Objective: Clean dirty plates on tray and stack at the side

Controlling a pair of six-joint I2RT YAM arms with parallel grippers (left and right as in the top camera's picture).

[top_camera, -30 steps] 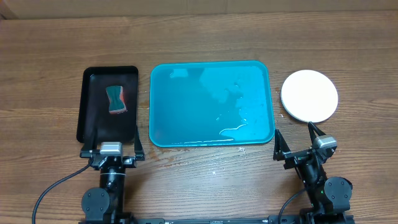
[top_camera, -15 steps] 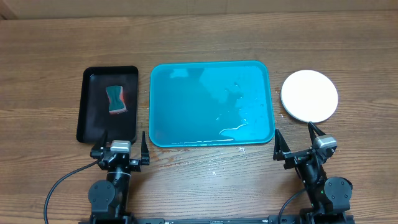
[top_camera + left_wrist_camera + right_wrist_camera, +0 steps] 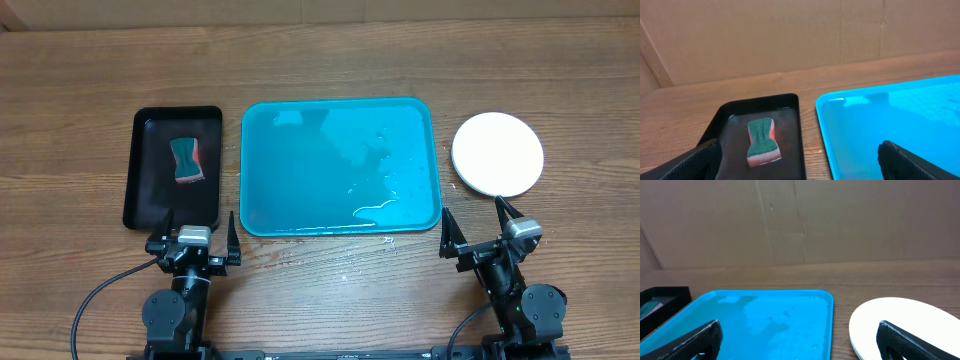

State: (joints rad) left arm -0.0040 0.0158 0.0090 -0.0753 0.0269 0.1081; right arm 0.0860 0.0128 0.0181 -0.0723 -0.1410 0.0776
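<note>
On the right side of the table (image 3: 320, 60), just beside the tray's right edge but not touching it, the plates (image 3: 497, 154) sit in one tidy round pile. From overhead all I get is a plain white disc, so I can't count how many are in there. No red smear shows on the top one.

The tray (image 3: 300, 150) is dead centre, long side facing the arms, with nothing on it except water. There's a shiny puddle (image 3: 375, 208) toward its near right corner and a few droplets around that.

Just left of it, with a thin strip of wood between them, is the smaller black tray (image 3: 140, 190). A sponge (image 3: 187, 162) lies flat in its far half, green side up with a reddish edge showing.

The left gripper (image 3: 198, 225) hangs at the near edge of the black tray, fingers spread wide and nothing between them. The right gripper (image 3: 474, 214) hangs near me too, lined up with the gap between the turquoise tray's corner and the plates. It's spread wide as well, holding nothing and touching neither.

A cardboard wall (image 3: 790, 35) closes off the back of the table in both wrist views.
</note>
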